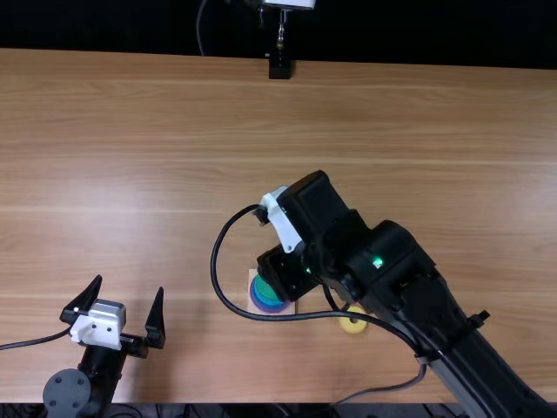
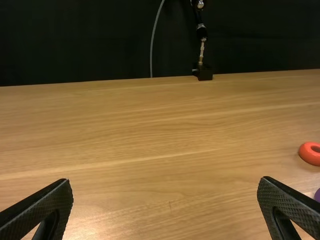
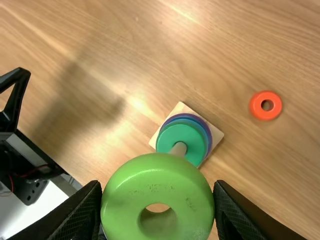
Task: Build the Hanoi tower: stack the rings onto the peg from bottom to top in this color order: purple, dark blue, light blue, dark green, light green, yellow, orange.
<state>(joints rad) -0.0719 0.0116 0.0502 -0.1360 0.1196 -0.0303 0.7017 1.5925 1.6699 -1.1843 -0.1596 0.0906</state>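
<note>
1. The light green ring [image 3: 157, 192] is held above the peg base [image 3: 217, 134], apart from the rings stacked there; in the right wrist view it covers the peg's end.
2. One round face of that ring is toward the wrist camera, so the axis through its hole runs roughly along that camera's line of sight; its exact tilt against the peg I cannot tell.
3. The peg [image 3: 178, 149] has its long axis rising out of the base.
4. The right gripper [image 1: 285, 272], above the base, has its fingers closed on opposite sides of the light green ring.
5. The left gripper [image 1: 129, 286], well to the left of the base in the top view, has its fingers spread wide with nothing between them.
6. On the base, around the peg, the dark green ring [image 3: 186, 137] is uppermost, with blue and purple edges below it.
7. The yellow ring [image 1: 352, 325] lies just right of the base in the top view, partly covered by arm and cable.
8. The orange ring [image 3: 266, 105] lies flat near the base, not touching it.
9. In the top view the right arm [image 1: 383, 270] hides part of the base, and a black cable [image 1: 215, 261] crosses the base's near edge.
</note>
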